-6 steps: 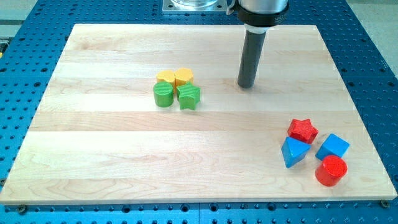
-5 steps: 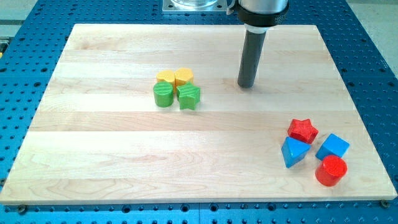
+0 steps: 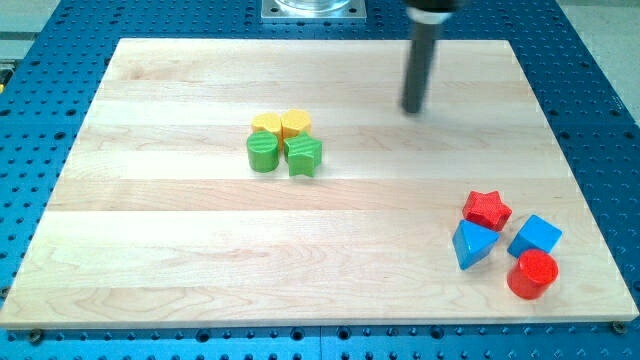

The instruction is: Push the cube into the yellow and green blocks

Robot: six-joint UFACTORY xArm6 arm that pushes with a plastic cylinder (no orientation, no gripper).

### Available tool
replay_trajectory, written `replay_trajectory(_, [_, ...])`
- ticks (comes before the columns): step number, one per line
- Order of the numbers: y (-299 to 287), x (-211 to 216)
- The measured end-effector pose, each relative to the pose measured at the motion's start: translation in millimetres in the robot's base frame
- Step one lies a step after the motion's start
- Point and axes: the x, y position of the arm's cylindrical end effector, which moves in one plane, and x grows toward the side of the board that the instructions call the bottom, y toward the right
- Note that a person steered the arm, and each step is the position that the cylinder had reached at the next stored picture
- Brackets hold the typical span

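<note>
While nothing touches it, the red cylinder (image 3: pixel 531 273) sits nearest the view's bottom at the right, with the blue cube (image 3: pixel 535 236) just above it and the blue triangular block (image 3: pixel 472 243) beside it to the left. A red star (image 3: pixel 487 209) tops that cluster, close against the triangular block. Further up and well to the left lies the other group: a green cylinder (image 3: pixel 263 152) and a green star-like block (image 3: pixel 304 156) side by side, with two yellow blocks (image 3: pixel 282 124) touching behind them. Beyond all this, my tip (image 3: pixel 414 110) sweeps low over the wooden board (image 3: pixel 180 250) near its top edge, well apart from the cube and from the yellow and green blocks. I carry no jaws, only the bare rod.
</note>
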Motion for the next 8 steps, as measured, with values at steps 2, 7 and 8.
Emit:
replay_trajectory(2, [141, 99])
replay_trajectory(7, [-31, 219])
replay_trajectory(8, [24, 218])
